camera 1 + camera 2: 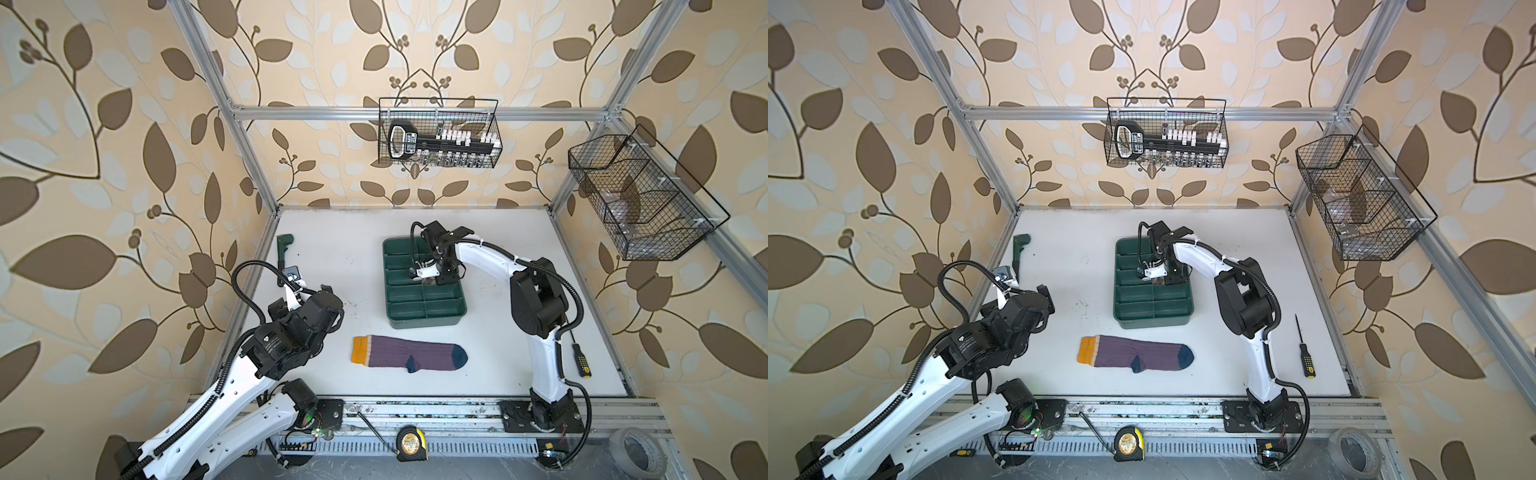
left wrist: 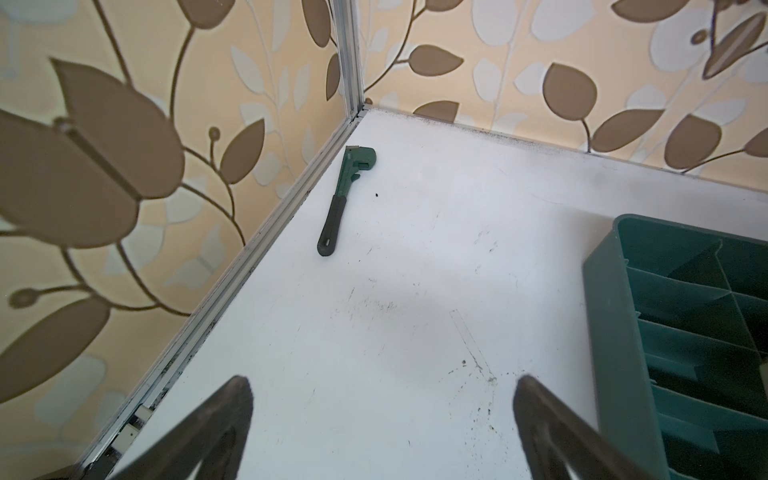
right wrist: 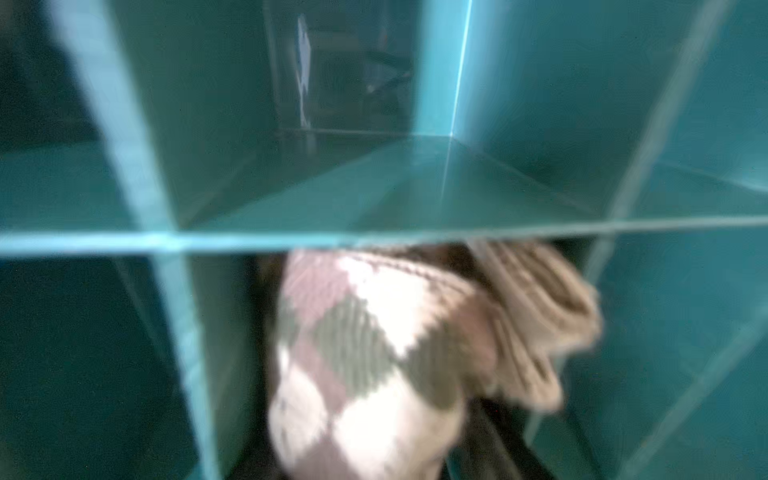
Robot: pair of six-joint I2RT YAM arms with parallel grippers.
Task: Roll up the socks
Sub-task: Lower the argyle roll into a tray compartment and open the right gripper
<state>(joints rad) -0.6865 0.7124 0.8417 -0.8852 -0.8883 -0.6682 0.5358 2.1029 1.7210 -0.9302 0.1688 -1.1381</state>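
Observation:
The purple ribbed sock [image 1: 409, 353] [image 1: 1133, 353], with a mustard cuff and navy toe and heel, lies flat on the white table in front of the green tray [image 1: 390, 291] [image 1: 1121, 286]. The beige argyle sock [image 3: 374, 332] sits bunched up in one tray compartment. My right gripper [image 3: 374, 415] reaches down into that compartment, its jaws apart on either side of the sock. One dark finger [image 3: 494, 440] shows beside the sock, and the fingertips are hidden behind it. My left gripper [image 2: 382, 382] hovers wide open over bare table at the left, holding nothing.
A green wrench [image 1: 284, 249] [image 2: 345, 195] lies by the left frame rail. A screwdriver [image 1: 579, 361] lies at the right edge. A tape measure [image 1: 411, 444] and a tape roll [image 1: 636, 453] sit below the front rail. Wire baskets [image 1: 440, 137] [image 1: 640, 195] hang on the walls.

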